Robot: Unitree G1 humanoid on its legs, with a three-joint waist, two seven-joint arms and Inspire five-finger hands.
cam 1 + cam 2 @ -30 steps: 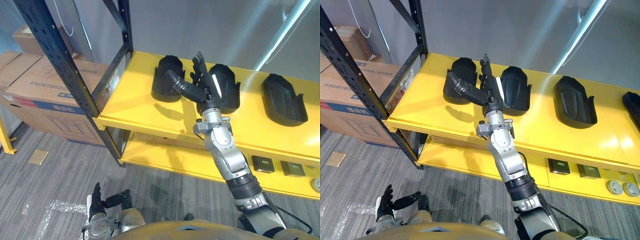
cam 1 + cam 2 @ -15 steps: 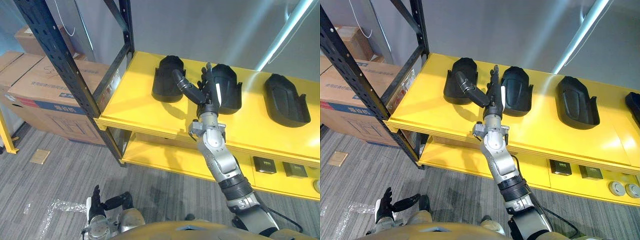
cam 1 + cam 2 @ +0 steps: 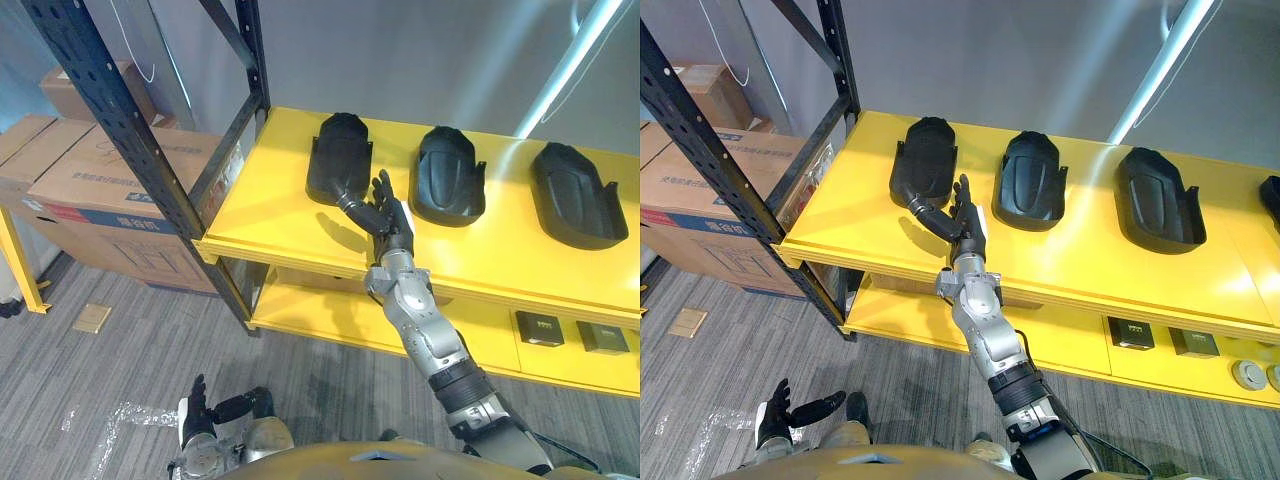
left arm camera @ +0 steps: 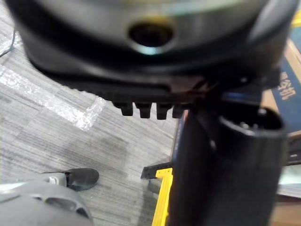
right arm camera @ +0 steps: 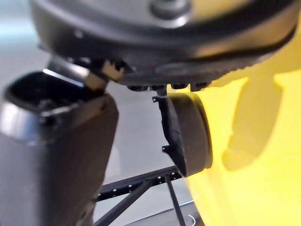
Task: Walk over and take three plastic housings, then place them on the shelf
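Three black plastic housings stand in a row on the yellow shelf (image 3: 290, 210): the left housing (image 3: 340, 157), the middle housing (image 3: 447, 175) and the right housing (image 3: 572, 193). My right hand (image 3: 388, 218) hovers over the shelf's front part, just in front of the left housing and apart from it, open with straight fingers and holding nothing. Its wrist view shows that left housing (image 5: 188, 136) on the yellow top. At my side hangs my left hand (image 3: 200, 405), open and empty.
A black rack upright (image 3: 130, 140) rises at the shelf's left corner, with cardboard boxes (image 3: 90, 170) beyond it. The lower shelf holds small dark parts (image 3: 540, 325). A further black housing (image 3: 1273, 195) sits at the far right. Clear plastic wrap (image 3: 110, 430) lies on the carpet.
My right hand has moved down and turned a little. The middle housing stays on the shelf. The camera has shifted slightly.
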